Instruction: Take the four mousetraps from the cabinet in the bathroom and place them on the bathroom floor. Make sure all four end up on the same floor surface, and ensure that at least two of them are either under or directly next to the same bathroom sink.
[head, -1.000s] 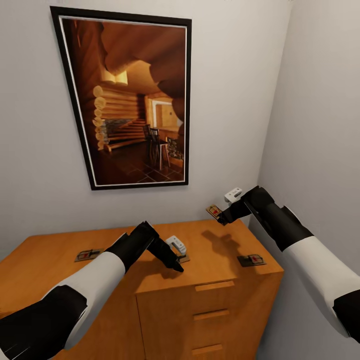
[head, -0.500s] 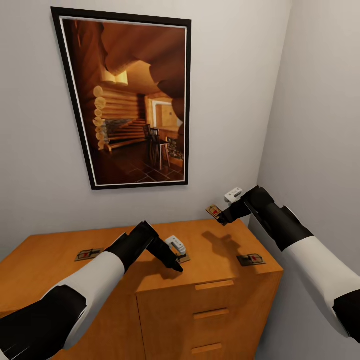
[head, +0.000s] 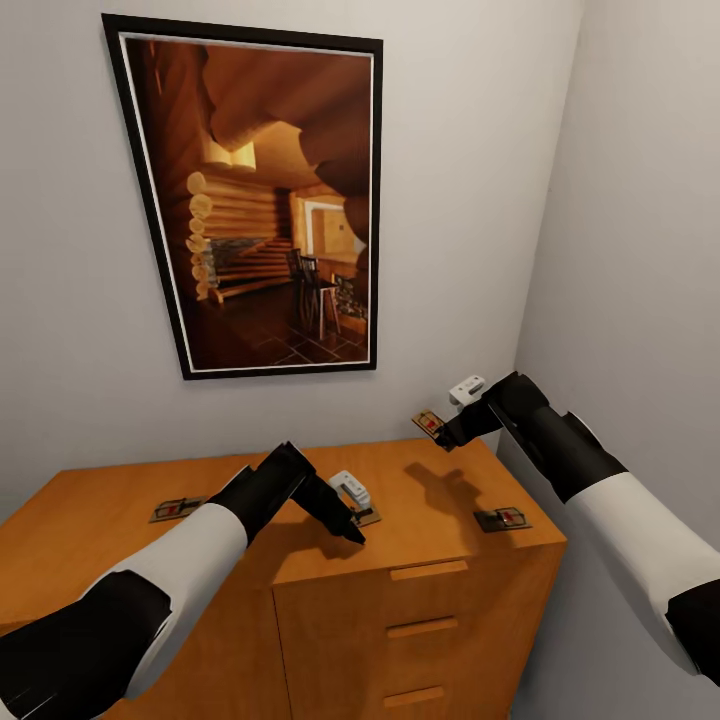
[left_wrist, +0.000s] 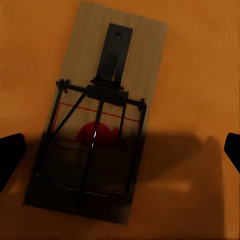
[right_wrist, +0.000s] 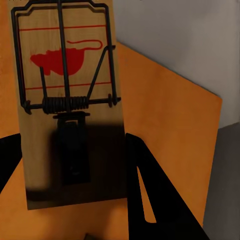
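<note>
The orange-brown cabinet (head: 430, 495) stands in a corner. On its top a mousetrap (head: 177, 509) lies at the left and another mousetrap (head: 502, 518) near the right front edge. My left gripper (head: 354, 533) hangs open just above a third mousetrap (head: 369, 517). In the left wrist view that trap (left_wrist: 97, 120) lies flat between the spread fingertips (left_wrist: 10, 155), untouched. My right gripper (head: 445, 435) is shut on a fourth mousetrap (head: 428, 423), held in the air above the cabinet's back right. The right wrist view shows this trap (right_wrist: 65, 85) between the dark fingers (right_wrist: 145, 190).
A large framed picture (head: 260, 200) hangs on the wall behind the cabinet. The side wall (head: 640, 250) stands close beside my right arm. Drawer fronts with wooden bar handles (head: 430, 572) face me below the cabinet top.
</note>
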